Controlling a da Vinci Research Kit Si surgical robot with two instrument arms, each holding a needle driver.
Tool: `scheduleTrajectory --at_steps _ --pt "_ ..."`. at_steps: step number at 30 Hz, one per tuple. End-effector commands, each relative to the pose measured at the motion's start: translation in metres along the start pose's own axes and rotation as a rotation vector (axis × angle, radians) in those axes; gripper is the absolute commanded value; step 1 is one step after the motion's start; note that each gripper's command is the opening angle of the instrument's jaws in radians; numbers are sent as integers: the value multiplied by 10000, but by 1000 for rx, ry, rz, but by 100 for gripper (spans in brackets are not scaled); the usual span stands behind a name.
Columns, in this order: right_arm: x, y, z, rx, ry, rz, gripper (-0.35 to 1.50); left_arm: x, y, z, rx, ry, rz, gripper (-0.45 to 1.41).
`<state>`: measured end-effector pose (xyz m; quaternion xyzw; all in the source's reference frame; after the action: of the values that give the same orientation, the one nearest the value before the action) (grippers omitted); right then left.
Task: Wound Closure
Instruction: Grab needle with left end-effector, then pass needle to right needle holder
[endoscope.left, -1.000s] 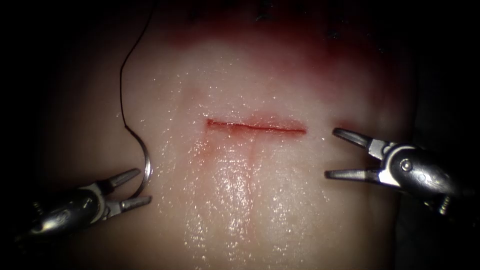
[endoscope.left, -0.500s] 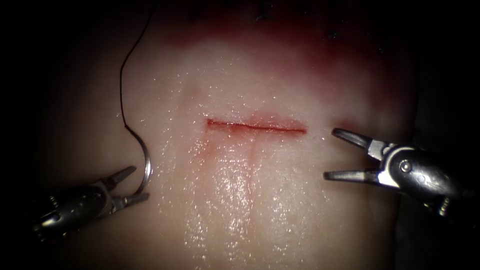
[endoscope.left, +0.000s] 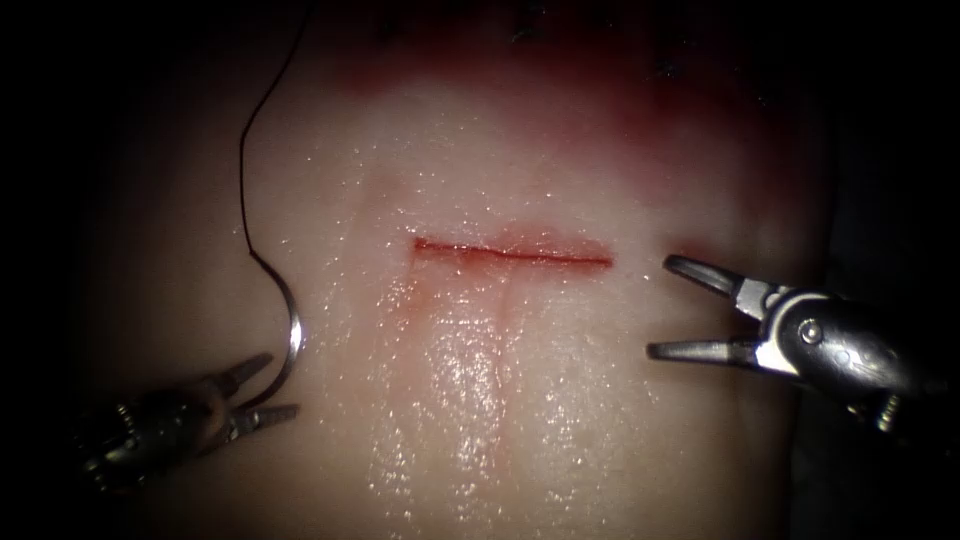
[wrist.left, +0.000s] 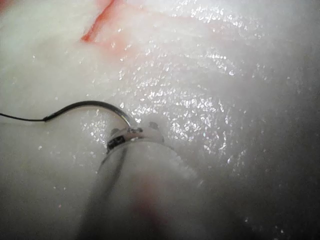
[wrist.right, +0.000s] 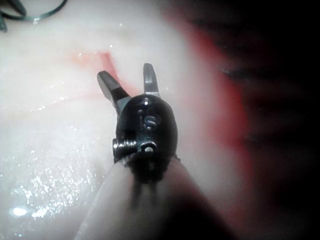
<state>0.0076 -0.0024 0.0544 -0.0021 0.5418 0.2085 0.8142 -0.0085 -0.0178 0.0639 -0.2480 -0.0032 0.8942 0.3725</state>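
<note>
The curved needle (endoscope.left: 296, 330) lies on the tissue (endoscope.left: 480, 400) left of the cut (endoscope.left: 510, 255), not driven in. Its black thread (endoscope.left: 243, 170) runs from its upper end up and away. My left tool (endoscope.left: 282, 383) sits at the lower left with its jaws open, and the needle's lower end lies between them, not clamped. In the left wrist view the needle (wrist.left: 95, 105) arcs from the thread (wrist.left: 20, 118) to the jaw tips (wrist.left: 135, 131). My right tool (endoscope.left: 661, 306) hovers right of the cut with its jaws wide open and holds nothing; the right wrist view shows the same (wrist.right: 125, 71).
Red fluid (endoscope.left: 640, 110) stains the far part of the tissue, and a faint pink streak runs down from the cut (wrist.right: 107, 62). The tissue falls off into darkness at the left and right sides.
The left tool has slid back towards the lower left and its jaws have narrowed a little. The needle, the thread and the right tool have stayed put.
</note>
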Motion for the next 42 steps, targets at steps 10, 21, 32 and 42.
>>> scheduleTrajectory --at_steps 10,21,32,42 --pt "-2 -1 11 -2 1 0 70 9 -7 2 -77 -12 -40 -35" --pt "0 -4 16 -4 -5 83 77 55 -10 -27 -32 125 64 -35" --pt "0 -9 28 -36 26 338 102 141 17 -22 87 293 263 -35" --pt "12 -18 56 -9 67 445 121 164 38 0 288 390 480 -35"
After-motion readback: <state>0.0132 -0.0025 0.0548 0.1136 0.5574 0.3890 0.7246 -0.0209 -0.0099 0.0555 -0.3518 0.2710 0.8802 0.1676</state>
